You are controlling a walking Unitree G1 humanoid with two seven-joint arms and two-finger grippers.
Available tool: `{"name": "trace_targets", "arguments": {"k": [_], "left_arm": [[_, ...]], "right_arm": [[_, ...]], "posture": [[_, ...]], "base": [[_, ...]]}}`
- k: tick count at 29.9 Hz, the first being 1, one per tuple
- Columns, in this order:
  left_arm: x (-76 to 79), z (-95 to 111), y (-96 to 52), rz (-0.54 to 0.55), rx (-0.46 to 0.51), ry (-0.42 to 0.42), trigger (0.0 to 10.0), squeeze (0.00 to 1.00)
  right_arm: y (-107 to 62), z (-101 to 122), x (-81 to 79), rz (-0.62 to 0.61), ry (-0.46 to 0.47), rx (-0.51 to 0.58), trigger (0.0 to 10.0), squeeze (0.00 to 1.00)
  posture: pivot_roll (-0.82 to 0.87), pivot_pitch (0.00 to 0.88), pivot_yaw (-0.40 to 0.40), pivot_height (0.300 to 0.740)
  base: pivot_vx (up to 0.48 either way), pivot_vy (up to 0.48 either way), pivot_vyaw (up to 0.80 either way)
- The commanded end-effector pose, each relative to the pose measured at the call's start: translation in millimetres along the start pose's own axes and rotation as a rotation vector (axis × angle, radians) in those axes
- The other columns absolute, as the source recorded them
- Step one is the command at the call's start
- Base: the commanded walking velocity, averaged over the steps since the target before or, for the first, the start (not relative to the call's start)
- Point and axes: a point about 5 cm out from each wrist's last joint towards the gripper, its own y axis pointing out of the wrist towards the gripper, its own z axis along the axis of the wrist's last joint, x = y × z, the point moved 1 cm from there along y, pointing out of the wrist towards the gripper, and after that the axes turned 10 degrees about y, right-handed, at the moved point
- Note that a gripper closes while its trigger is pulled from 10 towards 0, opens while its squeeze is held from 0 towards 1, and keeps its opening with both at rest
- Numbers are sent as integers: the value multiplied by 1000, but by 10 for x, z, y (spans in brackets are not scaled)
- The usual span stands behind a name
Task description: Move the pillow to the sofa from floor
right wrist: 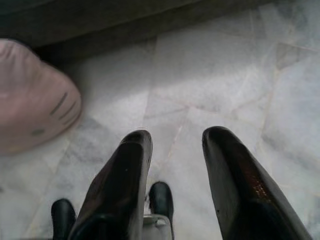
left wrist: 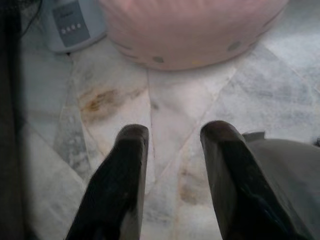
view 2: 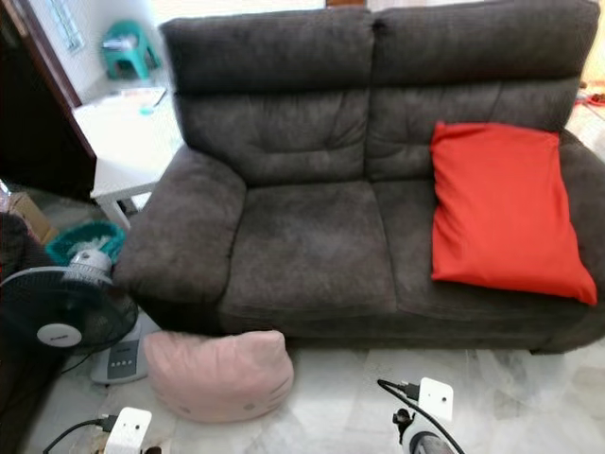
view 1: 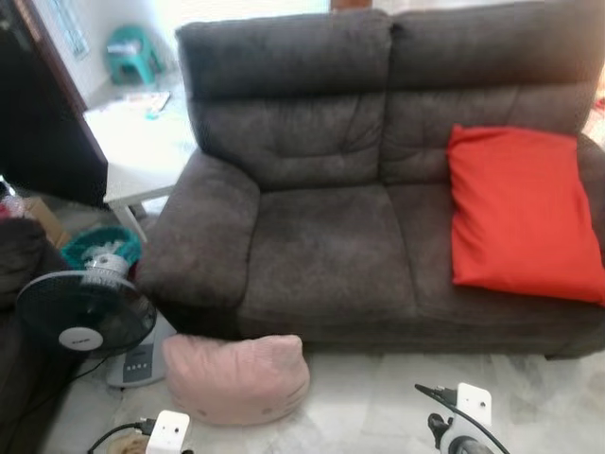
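Marble floor (view 1: 378, 416) seen before dark grey sofa (view 1: 321, 236); red cushion (view 1: 520, 213) propped at its right end. Pink pillow (view 1: 236, 378) lies on floor against sofa's front, beside fan (view 1: 85, 317). Left gripper (left wrist: 170, 145) held just short of pillow, fingers parted, nothing held. Right gripper (right wrist: 172, 145) likewise parted, empty, off to pillow's side. Approach step judged in hand; next, both grippers to be closed in on pillow's flanks for lift.

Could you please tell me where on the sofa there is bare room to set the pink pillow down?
The left seat cushion, bordered by the left armrest and the red pillow, is bare. The right seat is mostly taken by the red pillow. On the floor, the pink pillow is crowded on its left by the fan; the marble floor to its right is open.
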Motion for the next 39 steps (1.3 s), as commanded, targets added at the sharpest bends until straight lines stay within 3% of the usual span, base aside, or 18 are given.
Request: {"name": "trace_targets", "arguments": {"k": [1,24,39], "left_arm": [[-34,-59,-13,5,-24,-3,10000,0],[-50,-70,-18,7,-22,-2,10000,0],[-52,-49,-19,-3,0,-11,10000,0]], "right_arm": [[1,-18,-33,7,3,-4,10000,0],[1,-23,-44,16,11,-6,10000,0],[2,-27,-56,29,4,-12,10000,0]], "posture": [[26,23,1,740],[27,31,2,740],[29,32,3,740]], "base": [[0,379,0],[0,377,0],[0,0,0]]}}
